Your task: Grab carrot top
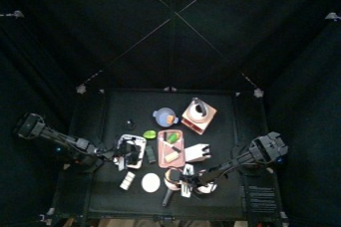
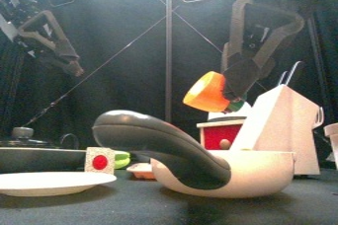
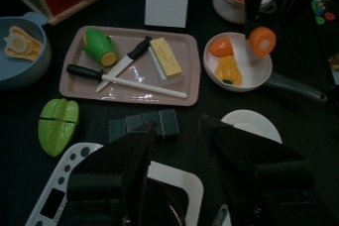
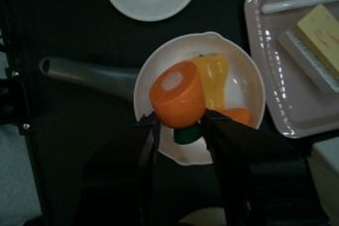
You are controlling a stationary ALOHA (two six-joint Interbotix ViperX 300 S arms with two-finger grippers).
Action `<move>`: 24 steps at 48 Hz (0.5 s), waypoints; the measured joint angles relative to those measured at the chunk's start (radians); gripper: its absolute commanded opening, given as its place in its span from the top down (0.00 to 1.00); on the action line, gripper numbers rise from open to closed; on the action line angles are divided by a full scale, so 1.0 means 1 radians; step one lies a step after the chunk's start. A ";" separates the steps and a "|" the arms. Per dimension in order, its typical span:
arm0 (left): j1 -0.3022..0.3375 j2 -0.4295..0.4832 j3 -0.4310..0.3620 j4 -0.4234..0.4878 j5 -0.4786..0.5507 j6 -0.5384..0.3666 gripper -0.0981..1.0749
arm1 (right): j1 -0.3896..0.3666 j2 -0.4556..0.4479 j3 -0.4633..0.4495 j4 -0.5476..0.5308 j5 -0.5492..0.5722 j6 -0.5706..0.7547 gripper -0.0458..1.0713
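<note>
The right gripper is clenched on the carrot top, a rounded orange plastic piece with a green stub pinched between the jaws, and holds it in the air directly above the white long-handled pan, which holds a yellow-orange piece. To finish well, I judge the grip should stay firm on that narrow stub and the lift go straight up, clear of the pan's rim. The left gripper rests apart with jaws spread, empty, near a pink tray.

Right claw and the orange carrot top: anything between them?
Nothing: the right claw grips the round orange carrot top directly, per the right wrist view.
</note>
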 measured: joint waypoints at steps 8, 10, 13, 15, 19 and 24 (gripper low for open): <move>0.000 0.002 0.014 0.002 -0.009 0.002 0.23 | 0.017 -0.028 0.029 0.023 0.034 0.005 0.41; -0.002 0.002 0.017 0.003 -0.021 0.002 0.23 | 0.018 -0.034 0.038 0.034 0.034 0.005 0.41; 0.000 0.012 0.020 0.003 -0.046 0.002 0.23 | 0.021 -0.043 0.049 0.046 0.035 0.005 0.41; 0.000 0.025 0.021 0.005 -0.069 0.003 0.23 | 0.023 -0.049 0.058 0.055 0.035 0.005 0.41; 0.000 0.064 0.021 0.012 -0.117 0.009 0.23 | 0.028 -0.061 0.074 0.063 0.035 0.005 0.41; 0.000 0.133 0.003 0.044 -0.166 0.029 0.23 | 0.035 -0.084 0.094 0.074 0.038 0.005 0.41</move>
